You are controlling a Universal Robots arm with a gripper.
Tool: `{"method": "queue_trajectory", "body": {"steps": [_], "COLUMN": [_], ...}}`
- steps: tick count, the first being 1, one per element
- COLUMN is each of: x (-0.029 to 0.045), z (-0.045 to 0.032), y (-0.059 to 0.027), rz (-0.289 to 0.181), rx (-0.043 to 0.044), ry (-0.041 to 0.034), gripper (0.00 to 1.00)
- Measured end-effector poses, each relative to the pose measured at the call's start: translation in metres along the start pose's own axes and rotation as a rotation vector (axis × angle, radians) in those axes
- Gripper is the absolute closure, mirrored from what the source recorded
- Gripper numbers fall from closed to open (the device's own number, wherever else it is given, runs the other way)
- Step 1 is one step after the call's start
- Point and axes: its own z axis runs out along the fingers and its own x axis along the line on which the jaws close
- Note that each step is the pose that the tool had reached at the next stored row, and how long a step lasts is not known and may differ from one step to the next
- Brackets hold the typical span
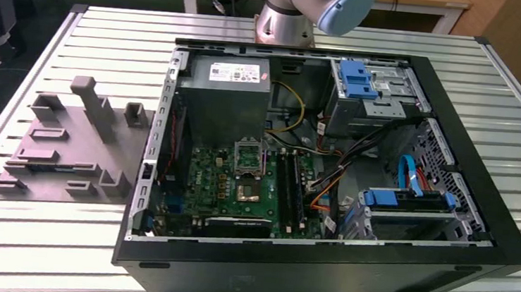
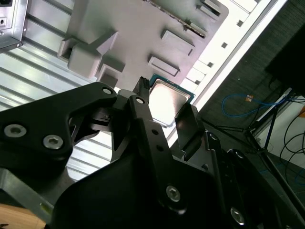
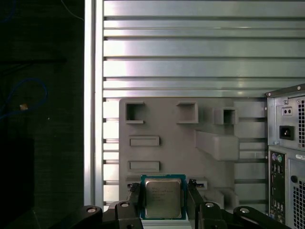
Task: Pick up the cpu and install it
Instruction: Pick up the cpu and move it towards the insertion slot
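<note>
The cpu (image 3: 163,196) is a small square chip with a pale metal top and a green rim, and it sits between the two black fingers of my gripper (image 3: 163,191), which is shut on it. In the second wrist view the cpu (image 2: 167,99) shows between the fingertips (image 2: 141,93) of the gripper (image 2: 164,102), held in the air high above the grey moulded holder (image 2: 143,33). On the green motherboard inside the open computer case (image 1: 481,208), the metal-framed socket (image 1: 242,188) lies bare with its dark centre showing.
The grey holder (image 1: 62,143) with raised blocks lies on the slatted metal table (image 1: 63,242), on the exterior view's left of the case. Inside the case are a grey power supply box (image 1: 226,86), cables and blue drive brackets (image 1: 356,78). The arm's base (image 1: 296,14) stands behind the case.
</note>
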Motion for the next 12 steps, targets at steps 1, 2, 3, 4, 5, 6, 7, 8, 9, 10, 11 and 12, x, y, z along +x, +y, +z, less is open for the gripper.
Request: {"method": "queue_trajectory", "body": {"steps": [1, 2, 3, 4, 5, 6, 7, 8, 9, 10, 11, 12], "x": [-0.0002, -0.0005, -0.0008, -0.0011, -0.0015, -0.0018, -0.0021, -0.0026, -0.0029, -0.0032, -0.0035, -0.0038], "z": [0.0, 0.0, 0.0, 0.0, 0.0, 0.0, 0.0, -0.0001, 0.0, 0.0, 0.0001, 0.0], "y": [0.0, 0.0, 0.0, 0.0, 0.0, 0.0, 0.0001, 0.0, 0.0001, 0.0001, 0.0001, 0.0001], "rz": [0.0, 0.0, 0.0, 0.0, 0.0, 0.0, 0.0, 0.0, 0.0, 0.0, 0.0, 0.0], "rx": [0.0, 0.0001, 0.0001, 0.0001, 0.0001, 0.0, 0.0001, 0.0001, 0.0001, 0.0, 0.0, 0.0], "ry": [0.0, 0.0001, 0.0, 0.0001, 0.0001, 0.0, 0.0001, 0.0001, 0.0001, 0.0, -0.0001, 0.0], "gripper": [0.53, 0.53, 0.53, 0.53, 0.53, 0.53, 0.53, 0.53, 0.53, 0.53, 0.53, 0.53]}}
